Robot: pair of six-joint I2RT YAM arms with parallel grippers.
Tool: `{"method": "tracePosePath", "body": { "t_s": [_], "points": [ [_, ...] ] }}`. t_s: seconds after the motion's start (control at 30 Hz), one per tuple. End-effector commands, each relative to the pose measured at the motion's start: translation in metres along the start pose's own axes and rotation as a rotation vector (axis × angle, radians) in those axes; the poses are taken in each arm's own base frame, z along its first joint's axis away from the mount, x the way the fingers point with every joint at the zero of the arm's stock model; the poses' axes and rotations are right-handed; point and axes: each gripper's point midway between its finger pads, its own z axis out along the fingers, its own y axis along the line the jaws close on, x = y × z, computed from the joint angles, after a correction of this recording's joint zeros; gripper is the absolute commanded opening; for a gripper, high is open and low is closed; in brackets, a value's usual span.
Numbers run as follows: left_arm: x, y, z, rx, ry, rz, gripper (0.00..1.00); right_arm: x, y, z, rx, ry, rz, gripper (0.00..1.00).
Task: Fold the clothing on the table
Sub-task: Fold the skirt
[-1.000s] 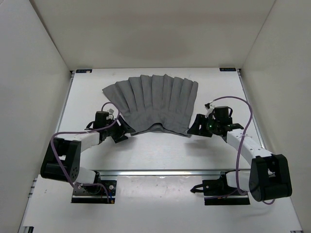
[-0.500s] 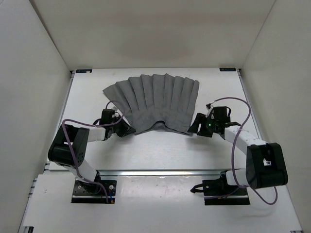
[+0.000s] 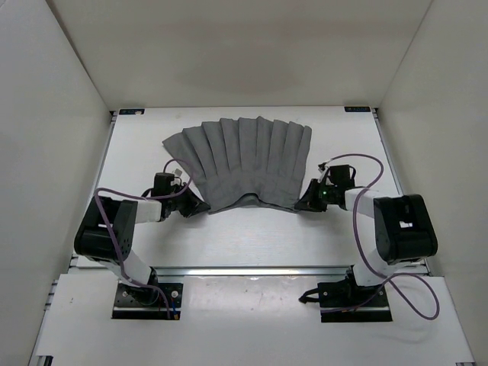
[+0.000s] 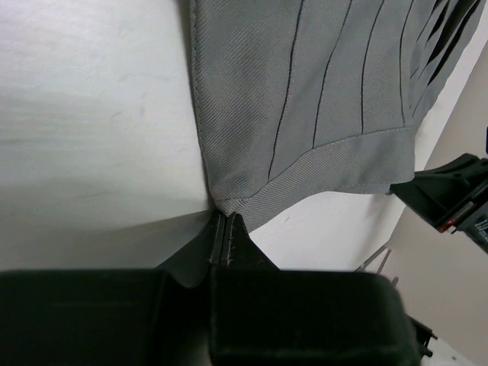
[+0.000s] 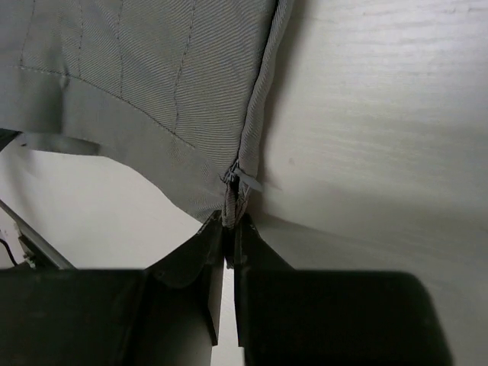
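1. Pinching 2 corners at once: my left gripper [image 3: 196,204] is clamped on the near-left waistband corner of the clothing [image 3: 244,164], and my right gripper [image 3: 305,203] on the near-right corner.
2. The clothing lies flat on the table [image 3: 244,240], fanning away from my 2 claws toward the far edge.
3. Pleats run near-to-far and each arm is level with its own corner, so the fold likely carries the waistband toward the hem.

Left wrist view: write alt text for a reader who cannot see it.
The left hand, shut, pinches a waistband corner of a dark grey pleated skirt lying flat on a white table. The right hand shows black at the skirt's other waistband corner, on the right.
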Motion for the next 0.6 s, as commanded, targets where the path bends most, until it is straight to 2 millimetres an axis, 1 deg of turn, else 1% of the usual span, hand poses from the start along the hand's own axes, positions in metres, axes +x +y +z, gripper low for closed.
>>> {"method": "tracePosePath", "body": {
  "t_s": [0.0, 0.03, 0.07, 0.1, 0.13, 0.17, 0.2, 0.23, 0.27, 0.3, 0.33, 0.37, 0.4, 0.43, 0.47, 0.5, 0.53, 0.57],
  "points": [
    [0.018, 0.018, -0.017, -0.029, 0.08, 0.019, 0.0, -0.003, 0.015, -0.011, -0.02, 0.019, -0.044, 0.0],
    [0.022, 0.019, -0.023, -0.041, 0.088, 0.04, 0.0, -0.001, 0.014, -0.017, 0.007, 0.017, -0.057, 0.0],
    [0.021, 0.015, -0.029, -0.035, 0.072, 0.065, 0.0, 0.003, 0.02, -0.024, 0.005, 0.024, -0.061, 0.0],
    [0.03, 0.02, -0.035, -0.061, 0.1, 0.07, 0.0, 0.001, 0.028, -0.034, -0.017, 0.006, -0.078, 0.0],
    [0.032, 0.018, -0.043, -0.066, 0.091, 0.092, 0.0, 0.006, 0.026, -0.04, -0.013, 0.022, -0.072, 0.0],
    [0.033, 0.012, -0.05, -0.061, 0.076, 0.123, 0.0, 0.004, 0.032, -0.048, -0.024, 0.003, -0.079, 0.0],
    [0.036, 0.015, -0.055, -0.086, 0.078, 0.134, 0.0, 0.006, 0.034, -0.055, -0.019, 0.004, -0.086, 0.0],
    [0.037, 0.018, -0.063, -0.104, 0.062, 0.148, 0.0, 0.013, 0.03, -0.06, -0.003, 0.026, -0.082, 0.0],
    [0.037, 0.014, -0.07, -0.09, 0.045, 0.163, 0.0, 0.015, 0.032, -0.065, -0.004, 0.025, -0.1, 0.0],
    [0.04, 0.018, -0.075, -0.099, 0.057, 0.151, 0.0, 0.018, 0.034, -0.069, -0.005, 0.024, -0.099, 0.0],
    [0.048, 0.019, -0.082, -0.094, 0.074, 0.145, 0.0, 0.024, 0.033, -0.073, -0.003, 0.043, -0.093, 0.0],
    [0.046, 0.014, -0.087, -0.08, 0.058, 0.158, 0.0, 0.029, 0.032, -0.079, 0.004, 0.053, -0.087, 0.0],
    [0.054, 0.018, -0.091, -0.095, 0.082, 0.149, 0.0, 0.034, 0.037, -0.083, -0.005, 0.049, -0.11, 0.0],
    [0.055, 0.014, -0.096, -0.087, 0.071, 0.163, 0.0, 0.045, 0.032, -0.085, 0.005, 0.076, -0.097, 0.0],
    [0.058, 0.008, -0.101, -0.073, 0.059, 0.181, 0.0, 0.047, 0.037, -0.091, -0.001, 0.067, -0.103, 0.0],
    [0.065, 0.008, -0.103, -0.072, 0.074, 0.173, 0.0, 0.052, 0.042, -0.097, -0.015, 0.052, -0.119, 0.0],
    [0.068, 0.001, -0.109, -0.05, 0.065, 0.174, 0.0, 0.062, 0.041, -0.1, -0.009, 0.073, -0.108, 0.0],
    [0.073, -0.001, -0.115, -0.032, 0.06, 0.17, 0.0, 0.07, 0.043, -0.106, -0.016, 0.074, -0.105, 0.0]
  ]
}}
